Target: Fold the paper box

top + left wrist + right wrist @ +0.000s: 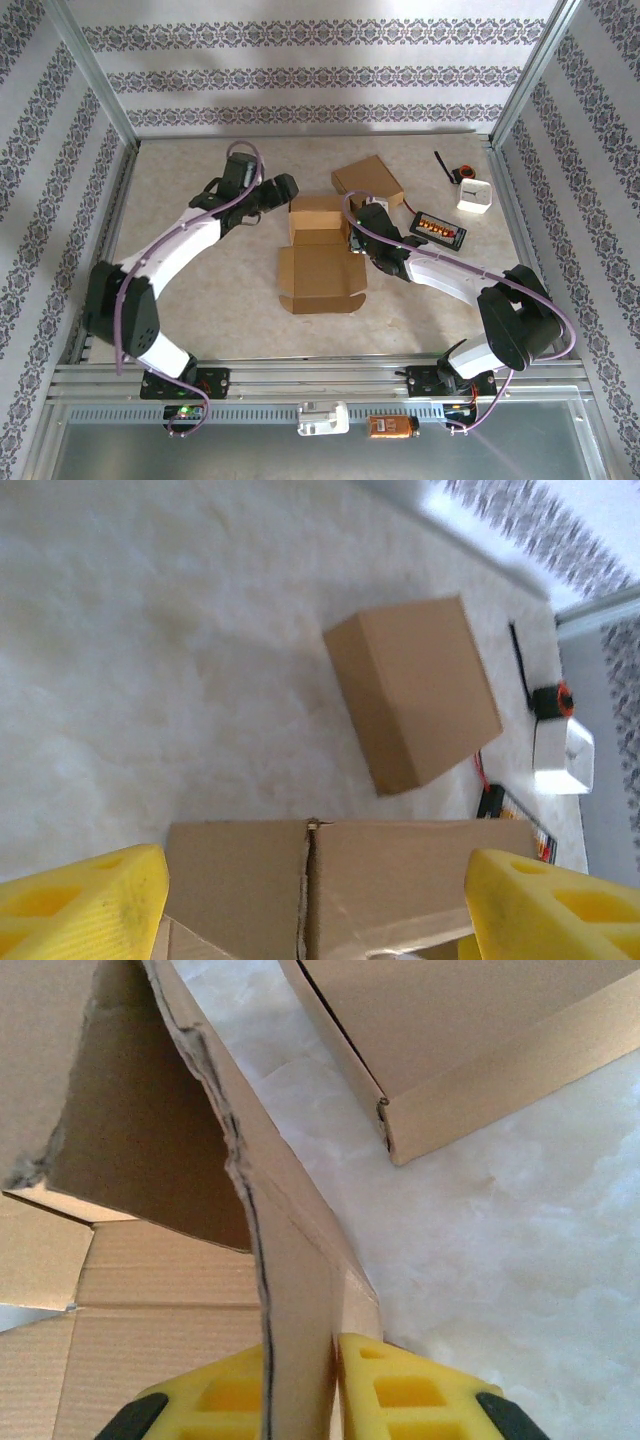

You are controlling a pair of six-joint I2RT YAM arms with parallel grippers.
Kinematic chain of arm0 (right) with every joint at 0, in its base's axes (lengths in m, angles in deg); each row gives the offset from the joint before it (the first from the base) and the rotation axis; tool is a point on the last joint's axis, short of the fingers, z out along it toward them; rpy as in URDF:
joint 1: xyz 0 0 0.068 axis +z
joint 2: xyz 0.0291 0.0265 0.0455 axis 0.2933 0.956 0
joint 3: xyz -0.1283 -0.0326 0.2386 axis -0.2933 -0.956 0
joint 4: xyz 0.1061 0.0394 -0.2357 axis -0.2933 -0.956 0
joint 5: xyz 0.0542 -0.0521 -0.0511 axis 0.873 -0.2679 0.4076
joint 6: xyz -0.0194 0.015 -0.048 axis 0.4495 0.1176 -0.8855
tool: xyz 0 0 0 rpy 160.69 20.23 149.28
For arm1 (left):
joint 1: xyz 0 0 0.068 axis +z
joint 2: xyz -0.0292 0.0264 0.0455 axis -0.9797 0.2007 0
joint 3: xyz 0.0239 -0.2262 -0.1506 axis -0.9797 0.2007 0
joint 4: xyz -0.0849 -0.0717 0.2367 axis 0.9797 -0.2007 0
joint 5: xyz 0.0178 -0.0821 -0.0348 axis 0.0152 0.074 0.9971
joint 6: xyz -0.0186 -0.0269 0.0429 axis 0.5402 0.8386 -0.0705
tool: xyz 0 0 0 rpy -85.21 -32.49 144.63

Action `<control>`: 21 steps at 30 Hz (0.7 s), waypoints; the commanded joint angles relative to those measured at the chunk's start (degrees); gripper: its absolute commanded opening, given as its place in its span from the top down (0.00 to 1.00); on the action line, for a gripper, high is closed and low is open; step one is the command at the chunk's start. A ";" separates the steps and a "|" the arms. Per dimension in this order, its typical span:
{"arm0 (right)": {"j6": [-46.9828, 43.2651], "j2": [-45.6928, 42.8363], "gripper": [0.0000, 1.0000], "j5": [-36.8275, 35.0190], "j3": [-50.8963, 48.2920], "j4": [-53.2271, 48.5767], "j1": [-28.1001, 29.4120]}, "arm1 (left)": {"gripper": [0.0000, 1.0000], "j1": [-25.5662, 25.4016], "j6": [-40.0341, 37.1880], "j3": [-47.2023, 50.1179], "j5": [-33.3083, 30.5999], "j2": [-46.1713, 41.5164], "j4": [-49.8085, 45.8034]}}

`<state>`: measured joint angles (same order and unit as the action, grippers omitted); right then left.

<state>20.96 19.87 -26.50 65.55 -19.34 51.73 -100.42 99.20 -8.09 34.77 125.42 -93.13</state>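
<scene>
A half-folded paper box (320, 265) is seen mid-way across the counter (240, 330). Its right wall is clamped by the right pincer (300, 1400). The left pincer (315, 910) is spread wide, released, over the far wall. A closed box (368, 180) is set beyond.

We see the paper box (318, 262) in the middle of the table (240, 310), a plain brown sheet of corrugated cardboard that is only partly folded. Its nearer half lies flat: a broad panel (320, 272) with a narrow strip and small corner tabs (292, 303) along the near edge. Its farther half is raised into a shallow open tray (318, 218) with its walls standing. From the left wrist we see the tray's outer wall (400, 880), smooth, with a vertical slit (308, 880) where two pieces meet. From the right wrist we see one side wall (295, 1290) standing upright with a rough, frayed top edge, and an inner flap (140, 1150) leaning beside it.
</scene>
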 commanded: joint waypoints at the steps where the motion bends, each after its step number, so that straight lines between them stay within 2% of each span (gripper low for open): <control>1: -0.11 0.03 0.83 0.90 0.22 -1.61 0.51 | 0.22 0.38 0.82 -1.54 9.98 2.36 3.80; 6: 1.51 1.13 0.81 1.20 0.86 -1.65 0.55 | 0.27 0.36 1.62 0.73 8.52 3.69 5.49; 9: 5.57 1.93 0.72 0.43 0.79 -1.50 0.48 | 0.32 0.37 3.18 1.93 10.36 4.16 7.97; 10: 8.08 2.43 0.72 -0.14 0.79 -1.26 0.47 | 0.34 0.38 3.89 2.38 11.17 4.42 9.02; 16: 23.80 7.01 0.80 -0.99 3.13 -0.54 0.25 | 0.38 0.24 6.29 4.76 16.81 5.17 12.69; 21: 28.38 9.34 0.82 -2.24 6.34 0.31 1.84 | 0.42 0.25 8.14 6.20 19.23 4.18 14.38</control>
<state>42.75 27.96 -27.16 69.57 -19.78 52.21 -100.42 105.28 -2.91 50.64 130.01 -82.20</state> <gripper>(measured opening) 0.186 0.590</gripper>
